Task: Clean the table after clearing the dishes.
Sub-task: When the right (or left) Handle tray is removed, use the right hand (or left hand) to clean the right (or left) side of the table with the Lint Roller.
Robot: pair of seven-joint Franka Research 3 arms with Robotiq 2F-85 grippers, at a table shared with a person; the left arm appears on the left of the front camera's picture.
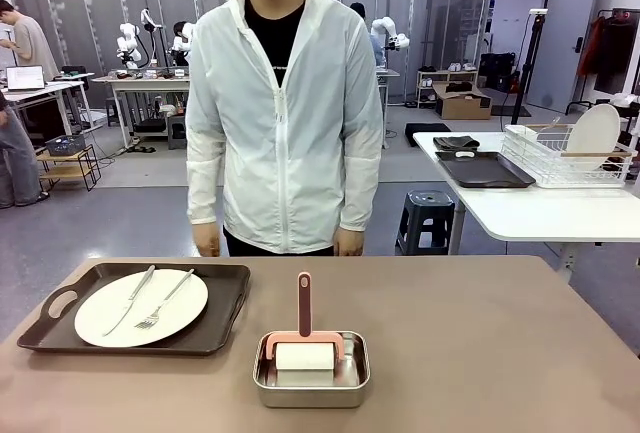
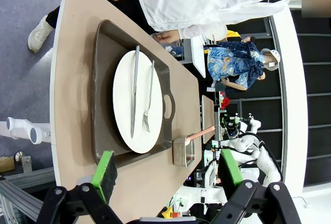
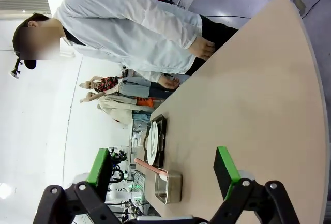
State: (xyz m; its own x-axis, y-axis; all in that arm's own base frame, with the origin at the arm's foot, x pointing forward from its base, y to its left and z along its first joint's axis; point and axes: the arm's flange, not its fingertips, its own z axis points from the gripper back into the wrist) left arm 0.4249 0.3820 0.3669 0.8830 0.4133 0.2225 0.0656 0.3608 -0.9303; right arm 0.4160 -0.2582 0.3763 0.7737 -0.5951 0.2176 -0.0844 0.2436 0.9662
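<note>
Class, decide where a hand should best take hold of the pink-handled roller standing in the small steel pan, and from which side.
Likely the slim pink handle, from above: it stands nearly upright, clear of the small steel pan, while the white roll sits low inside.

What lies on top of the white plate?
A knife and a fork lie side by side on the plate. The plate hides the middle of the tray under it.
</note>
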